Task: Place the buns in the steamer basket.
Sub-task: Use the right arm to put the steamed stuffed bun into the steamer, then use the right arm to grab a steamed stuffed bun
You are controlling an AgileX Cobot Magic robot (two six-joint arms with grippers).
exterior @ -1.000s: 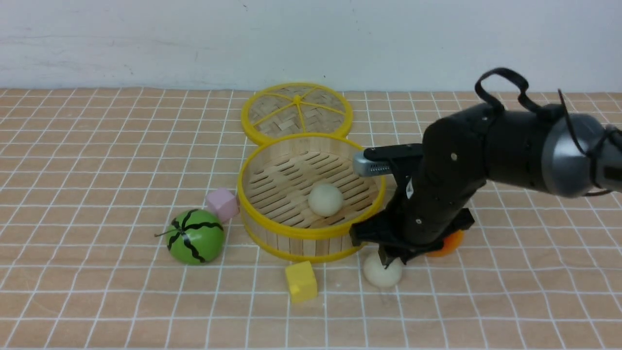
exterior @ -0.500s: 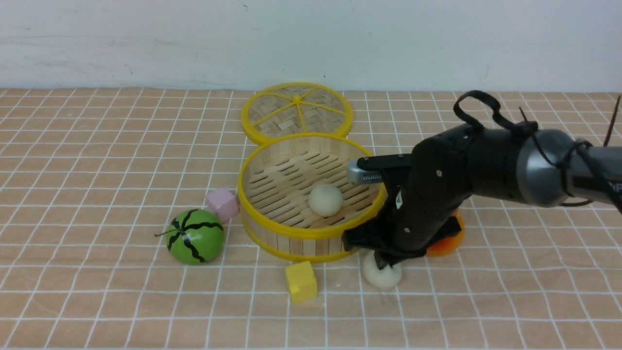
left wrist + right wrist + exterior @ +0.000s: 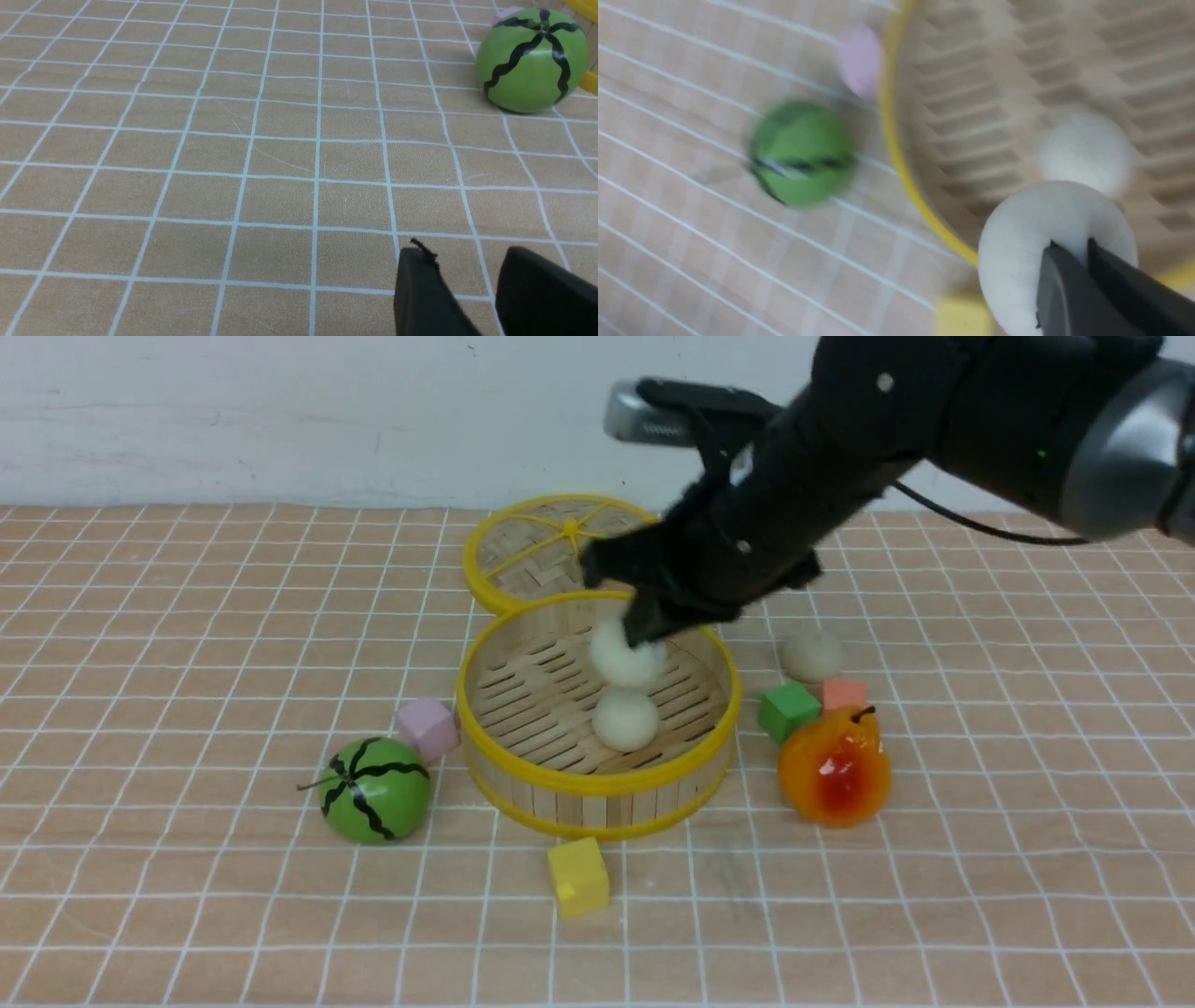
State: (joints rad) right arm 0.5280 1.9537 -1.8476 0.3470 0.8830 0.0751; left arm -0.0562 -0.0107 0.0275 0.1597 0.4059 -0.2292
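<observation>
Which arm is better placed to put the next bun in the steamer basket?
Right: the right gripper holds a bun above the steamer basket. The left gripper is open, off by the toy watermelon.

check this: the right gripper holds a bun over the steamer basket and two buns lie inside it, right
Only one bun lies inside the steamer basket, as the front view shows. The right gripper does hold a second bun over it.

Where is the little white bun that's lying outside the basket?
In the front view the loose bun rests to the robot's right of the steamer basket, just behind the green cube and the salmon cube.
</observation>
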